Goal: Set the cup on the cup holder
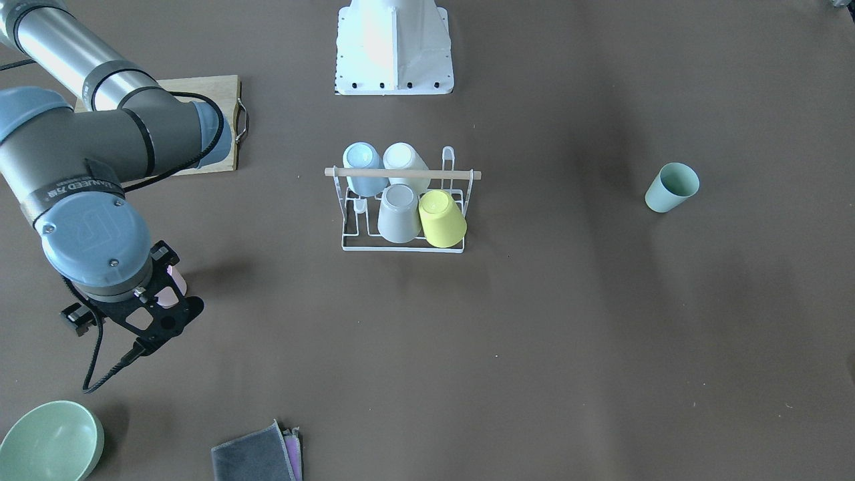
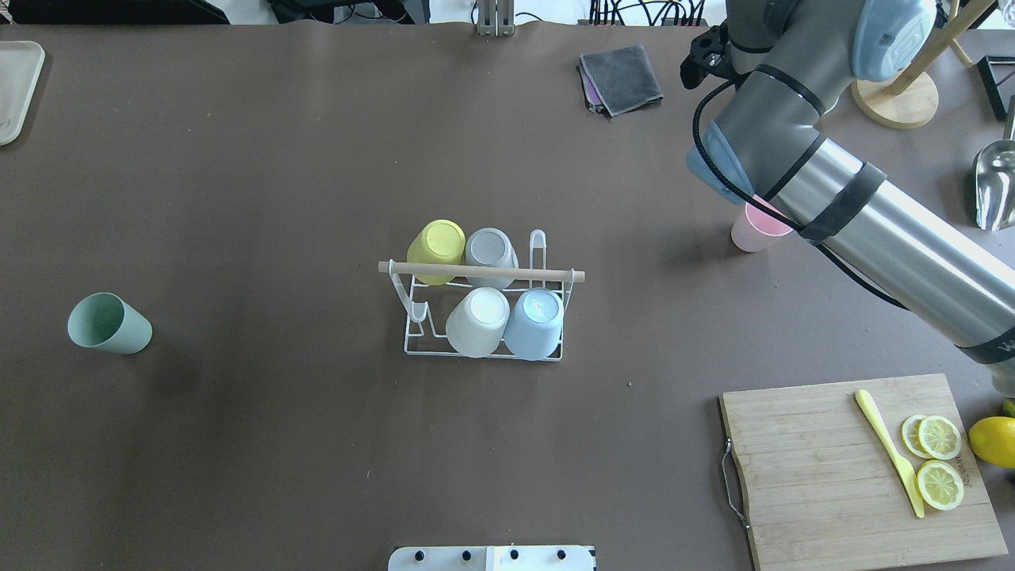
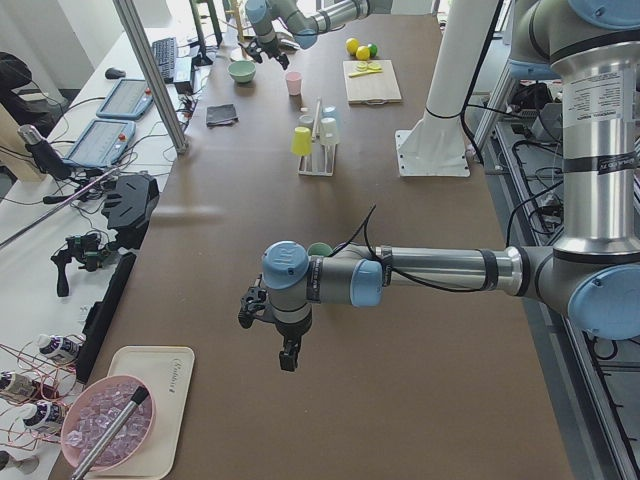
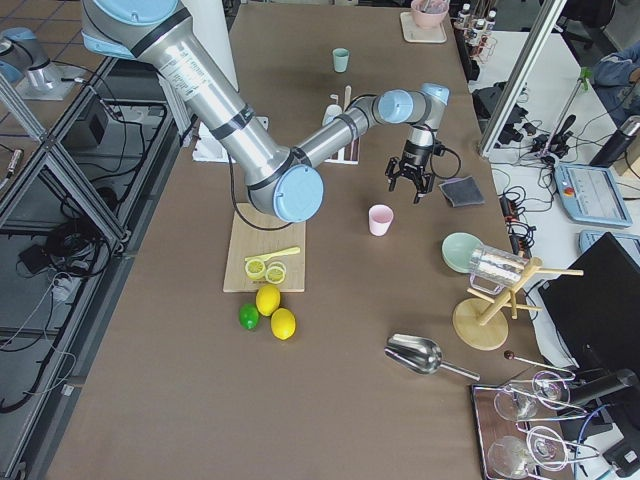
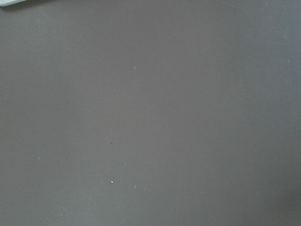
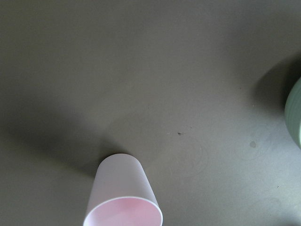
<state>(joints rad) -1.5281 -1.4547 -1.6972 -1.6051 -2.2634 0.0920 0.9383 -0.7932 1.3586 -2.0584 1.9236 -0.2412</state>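
Observation:
The white wire cup holder (image 2: 484,354) with a wooden dowel (image 2: 480,272) stands mid-table and carries yellow, grey, white and blue cups upside down. It also shows in the front view (image 1: 402,248). A pink cup (image 2: 757,231) stands upright, partly under my right arm. My right gripper (image 4: 408,185) hovers above and just beyond the pink cup (image 4: 380,219), fingers apart, holding nothing. The right wrist view shows the pink cup (image 6: 123,197) at its bottom edge. A green cup (image 2: 109,323) stands upright far left. My left gripper (image 3: 287,355) holds nothing, but it shows only from the side; I cannot tell whether it is open or closed.
A cutting board (image 2: 825,468) with lemon slices and a yellow knife sits front right. A grey cloth (image 2: 620,78), a green bowl (image 1: 50,441), a wooden stand (image 2: 896,99) and a metal scoop (image 2: 995,186) lie near the right arm. A tray (image 2: 16,87) is far left.

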